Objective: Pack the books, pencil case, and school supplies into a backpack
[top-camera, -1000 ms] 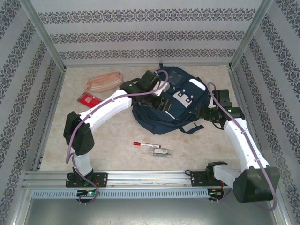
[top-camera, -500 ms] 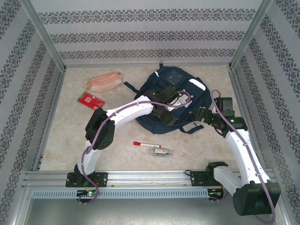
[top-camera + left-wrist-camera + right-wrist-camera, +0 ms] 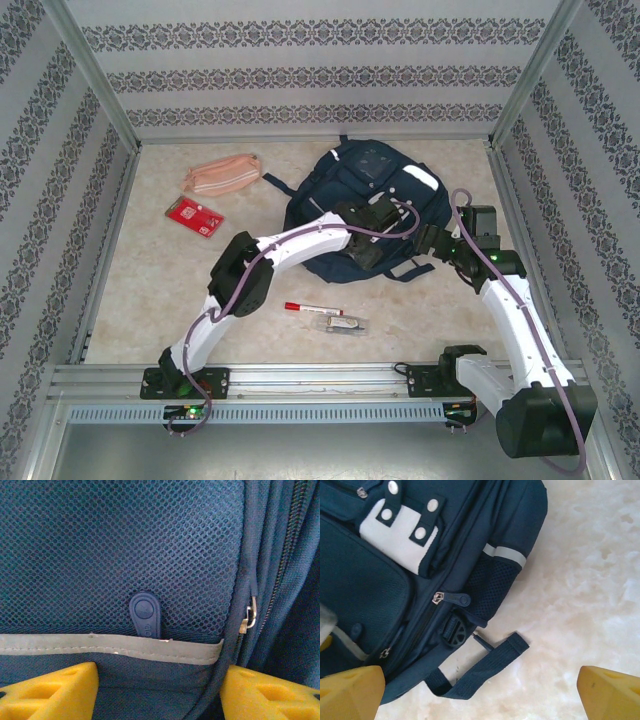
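l arm [image 3: 300, 240] shifted right onto backpack [image 3: 375, 170] mesh, l fingers [image 3: 50, 692] spread; r fingers [image 3: 610, 692] spread wide.

Backpack [image 3: 372, 185], top view: near edge and front pocket covered by the left arm [image 3: 300, 240].
Backpack, left wrist view: cropped at all four edges.
Backpack, right wrist view: cut by the top and left edges.
Left gripper [image 3: 160, 692]: fingertips cut by the bottom edge; contact with the backpack fabric not discernible.
Right gripper [image 3: 480, 695]: fingers cropped at the bottom corners.
Zip puller [image 3: 145, 615]: embossed lettering partly tucked behind the grey stripe [image 3: 110, 647], unreadable.
Red packet [image 3: 195, 215], left of the backpack: white marks too small to read.
Clear-wrapped item [image 3: 345, 324], in front of the backpack: contents too small to identify.
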Tool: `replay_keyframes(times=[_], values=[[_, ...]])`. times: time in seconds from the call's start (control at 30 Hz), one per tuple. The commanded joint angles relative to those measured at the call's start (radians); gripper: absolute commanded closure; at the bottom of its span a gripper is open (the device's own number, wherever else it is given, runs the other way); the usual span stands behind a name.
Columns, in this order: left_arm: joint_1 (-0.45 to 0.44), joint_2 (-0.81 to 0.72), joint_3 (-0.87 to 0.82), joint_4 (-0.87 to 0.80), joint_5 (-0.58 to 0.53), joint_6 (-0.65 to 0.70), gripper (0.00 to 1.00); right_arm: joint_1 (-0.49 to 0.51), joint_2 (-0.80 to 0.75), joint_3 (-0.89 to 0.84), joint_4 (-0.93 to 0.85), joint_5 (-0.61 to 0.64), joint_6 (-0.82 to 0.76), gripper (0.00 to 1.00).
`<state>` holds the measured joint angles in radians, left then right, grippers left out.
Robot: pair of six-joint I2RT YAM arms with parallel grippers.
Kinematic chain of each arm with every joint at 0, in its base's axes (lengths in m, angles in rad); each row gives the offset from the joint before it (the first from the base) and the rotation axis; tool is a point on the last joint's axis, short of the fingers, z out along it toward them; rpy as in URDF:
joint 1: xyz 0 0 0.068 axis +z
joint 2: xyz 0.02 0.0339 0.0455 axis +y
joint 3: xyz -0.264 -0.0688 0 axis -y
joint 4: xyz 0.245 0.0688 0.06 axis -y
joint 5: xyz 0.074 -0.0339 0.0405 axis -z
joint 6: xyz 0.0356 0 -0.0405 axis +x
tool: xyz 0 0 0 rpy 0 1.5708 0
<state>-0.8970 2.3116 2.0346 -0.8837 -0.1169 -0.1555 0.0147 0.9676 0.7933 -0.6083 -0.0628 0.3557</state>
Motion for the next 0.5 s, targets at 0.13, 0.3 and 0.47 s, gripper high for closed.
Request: replay_keyframes(times=[0.13,0.3,0.47], values=[[-0.001,0.079,0.036,0.013,-0.109,-0.154,0.37,-0.012,0.004,-0.010,0.041,-0.038,-0.012,0.02],[-0.003,0.113,0.018,0.034,-0.158,-0.174,0.36,-0.012,0.044,-0.022,0.062,-0.067,-0.017,0.02],[-0.003,0.104,0.041,0.056,-0.152,-0.147,0.86,-0.012,0.106,-0.024,0.092,-0.054,-0.070,0.07]])
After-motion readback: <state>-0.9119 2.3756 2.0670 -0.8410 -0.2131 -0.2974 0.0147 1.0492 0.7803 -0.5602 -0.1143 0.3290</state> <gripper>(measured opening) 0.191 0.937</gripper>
